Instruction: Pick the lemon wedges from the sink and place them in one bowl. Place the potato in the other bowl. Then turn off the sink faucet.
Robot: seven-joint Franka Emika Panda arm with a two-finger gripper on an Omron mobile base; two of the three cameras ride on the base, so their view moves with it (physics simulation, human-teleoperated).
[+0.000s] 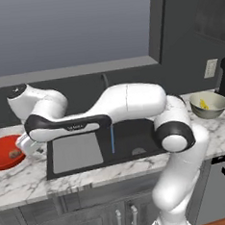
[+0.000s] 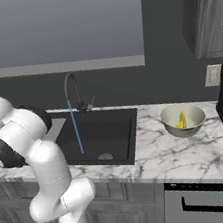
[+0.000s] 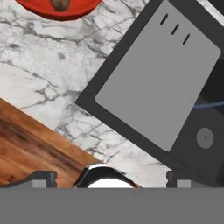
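Potato [image 1: 14, 153] sits in red bowl [image 1: 3, 160] at counter's left end; water [image 1: 112, 138] runs into sink [image 1: 136, 136]. Right base view: lemon wedges [image 2: 181, 120] in grey bowl [image 2: 183, 119] right of sink, faucet [image 2: 72, 91] on. Hand view: gripper [image 3: 109, 177] jaws wide, empty, above counter [image 3: 39, 74] beside drainboard [image 3: 162, 74]. Risk: long swing to lever, arm could clip spout.

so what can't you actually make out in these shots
- Yellow lemon wedges in the grey-beige bowl: too small to count in either base view.
- Wide glossy red bowl: cut by the left edge in the left base view, by the top edge in the hand view; the orange-brown potato inside is tiny.
- Dark gooseneck faucet: the white arm covers its base in the left base view; the lever position is too small to read in the right base view.
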